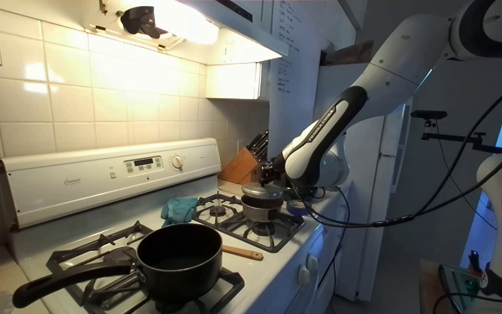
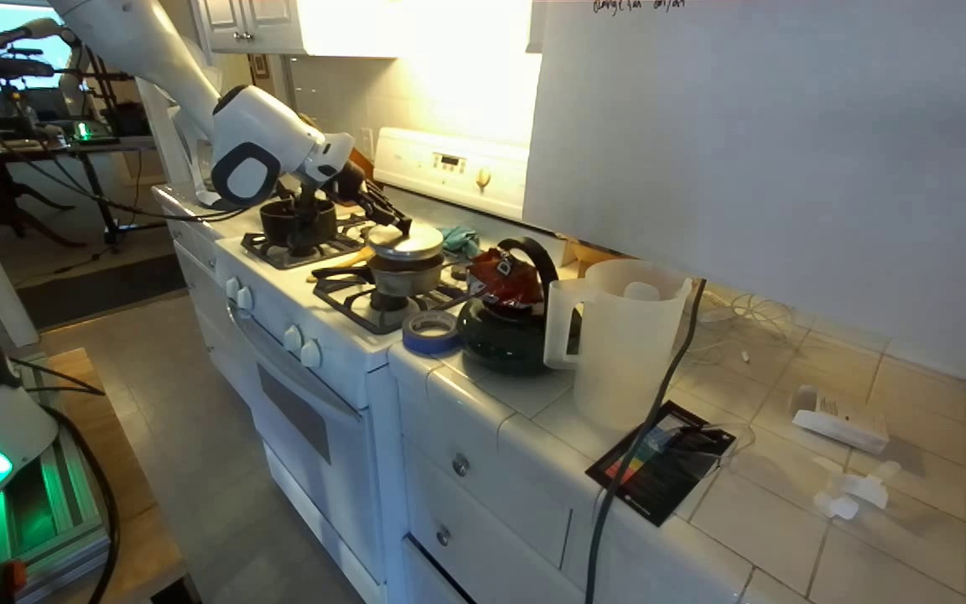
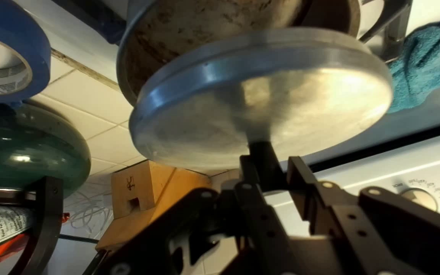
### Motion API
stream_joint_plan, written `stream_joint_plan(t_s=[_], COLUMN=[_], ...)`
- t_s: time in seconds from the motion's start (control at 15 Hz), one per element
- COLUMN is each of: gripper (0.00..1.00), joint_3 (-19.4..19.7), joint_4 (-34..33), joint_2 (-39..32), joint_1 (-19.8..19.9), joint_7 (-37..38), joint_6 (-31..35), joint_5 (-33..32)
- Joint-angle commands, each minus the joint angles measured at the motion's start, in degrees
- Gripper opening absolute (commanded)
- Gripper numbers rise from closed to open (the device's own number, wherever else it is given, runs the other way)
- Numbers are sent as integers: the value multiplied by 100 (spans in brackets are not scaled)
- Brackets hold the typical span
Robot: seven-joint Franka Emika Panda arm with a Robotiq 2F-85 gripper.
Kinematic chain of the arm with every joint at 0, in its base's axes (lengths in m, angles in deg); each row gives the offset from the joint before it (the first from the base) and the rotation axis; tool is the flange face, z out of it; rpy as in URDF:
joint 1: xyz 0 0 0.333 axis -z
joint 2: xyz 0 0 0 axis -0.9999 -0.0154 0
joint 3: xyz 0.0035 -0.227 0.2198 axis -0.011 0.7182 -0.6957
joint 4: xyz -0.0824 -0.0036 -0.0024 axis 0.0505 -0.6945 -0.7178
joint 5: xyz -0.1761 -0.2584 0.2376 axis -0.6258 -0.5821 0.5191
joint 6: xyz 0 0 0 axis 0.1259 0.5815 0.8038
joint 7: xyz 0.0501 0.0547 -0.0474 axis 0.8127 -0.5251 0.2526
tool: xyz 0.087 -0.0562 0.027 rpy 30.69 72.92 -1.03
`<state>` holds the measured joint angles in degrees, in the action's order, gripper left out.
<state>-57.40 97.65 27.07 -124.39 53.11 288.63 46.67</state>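
Note:
My gripper (image 3: 269,162) has its fingers on both sides of the black knob of a round silver lid (image 3: 204,130). In both exterior views the gripper (image 1: 265,176) (image 2: 403,225) is over the lid (image 1: 262,191) (image 2: 407,241). The lid is raised above a small silver pot (image 1: 255,213) (image 2: 403,278), with a gap between them. The wrist view shows the pot's (image 3: 204,23) stained inside behind the lid. The pot stands on a stove burner. The knob is hidden by the fingers in the exterior views.
A black pot (image 1: 181,270) stands on another burner, beside a wooden handle (image 1: 243,252). A teal cloth (image 1: 180,210) lies behind. Blue tape (image 2: 431,331), a dark green kettle (image 2: 504,344) and a pitcher (image 2: 630,352) stand beside the stove. A knife block (image 1: 238,167) is behind.

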Motion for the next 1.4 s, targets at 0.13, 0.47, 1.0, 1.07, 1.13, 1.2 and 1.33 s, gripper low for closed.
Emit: stream_joint_plan(t_s=[0.13,0.47,1.0,1.07,1.13,1.2,1.33], gripper=[7,7,7,7,7,7,7], joint_3=[346,461,280,245,228,213,197], joint_4=[62,-15,-243,-293,-346,-368,-402], joint_2=[-130,-353,-652,-699,-751,-791,-872], joint_1=[-494,-611,-365,-331,-313,-307,-298], joint_7=[-273,-206,79,112,120,126,114], joint_6=[111,147,221,207,174,177,175], joint_5=[372,345,130,120,126,129,146])
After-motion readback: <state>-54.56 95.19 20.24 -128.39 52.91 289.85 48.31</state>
